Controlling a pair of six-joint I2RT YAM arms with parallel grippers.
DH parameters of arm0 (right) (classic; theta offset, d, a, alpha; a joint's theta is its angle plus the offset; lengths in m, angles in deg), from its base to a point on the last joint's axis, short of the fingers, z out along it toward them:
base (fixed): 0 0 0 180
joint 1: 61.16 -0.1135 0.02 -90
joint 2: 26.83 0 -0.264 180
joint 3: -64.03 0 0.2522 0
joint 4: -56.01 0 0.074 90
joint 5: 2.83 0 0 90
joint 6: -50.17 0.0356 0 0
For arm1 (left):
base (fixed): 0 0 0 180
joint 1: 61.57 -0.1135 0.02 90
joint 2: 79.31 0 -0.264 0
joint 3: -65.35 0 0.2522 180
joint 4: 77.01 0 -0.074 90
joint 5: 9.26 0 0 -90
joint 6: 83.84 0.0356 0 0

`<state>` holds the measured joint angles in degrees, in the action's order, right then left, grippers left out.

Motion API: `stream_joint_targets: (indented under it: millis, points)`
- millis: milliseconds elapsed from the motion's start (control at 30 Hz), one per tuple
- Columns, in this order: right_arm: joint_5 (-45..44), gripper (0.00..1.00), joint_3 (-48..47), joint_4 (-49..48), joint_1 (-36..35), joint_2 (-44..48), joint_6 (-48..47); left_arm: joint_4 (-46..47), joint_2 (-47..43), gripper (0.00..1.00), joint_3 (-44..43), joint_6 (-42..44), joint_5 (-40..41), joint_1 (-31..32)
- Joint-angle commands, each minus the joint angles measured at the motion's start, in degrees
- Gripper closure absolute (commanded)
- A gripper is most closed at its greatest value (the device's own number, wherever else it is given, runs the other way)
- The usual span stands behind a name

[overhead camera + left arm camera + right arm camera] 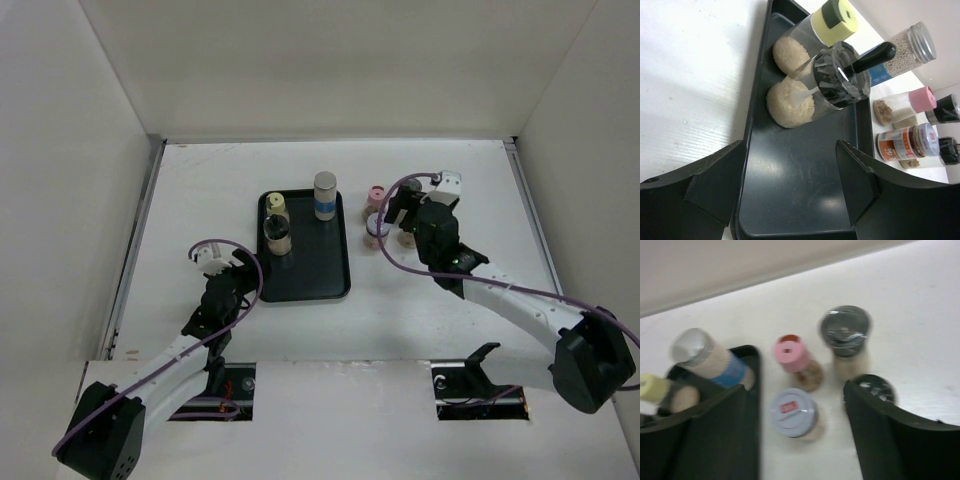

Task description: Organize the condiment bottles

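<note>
Your left claw (790,150) released, empty, near tray's (310,270) left edge. Your right claw (796,389) released, empty, above white-capped jar (792,412) on desk, right of tray. Silver-capped jar (325,195) at tray's far edge.

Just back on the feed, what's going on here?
On the flat black tray stand a pale-yellow-capped bottle, a black-lidded jar and a silver-capped bottle with a blue label. The right claw, open and empty, hovers over the jars to the tray's right: a white-lidded jar under it, a pink-capped jar and a grey-capped jar beyond. The left claw, open and empty, sits at the tray's near left corner.
</note>
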<state>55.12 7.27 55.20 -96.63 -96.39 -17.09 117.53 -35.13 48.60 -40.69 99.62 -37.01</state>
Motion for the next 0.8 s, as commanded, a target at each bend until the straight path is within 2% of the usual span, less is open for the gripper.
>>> stream_joint_targets:
  millis: [0,167,467,600,767]
  points:
    - [-3.0,0.08,0.7,6.6,3.0,1.2,-5.1,3.6,0.6,0.29,1.1,0.8,0.2,0.4]
    - [-1.1,0.01,-1.1,8.0,6.1,-4.5,-4.5,3.6,0.6,0.29,1.2,0.8,-0.1,0.2]
    - [3.0,0.04,-3.2,2.7,11.3,-13.5,-3.2,3.6,-0.4,0.29,1.6,0.6,-0.8,-0.3]
    - [5.5,0.12,-3.7,1.1,12.3,-16.5,-2.2,3.7,0.5,0.29,1.3,0.5,-0.8,-0.4]
    - [3.8,0.40,-2.1,0.5,12.1,-14.8,-1.6,3.9,0.3,0.29,1.4,0.5,-0.6,-0.5]
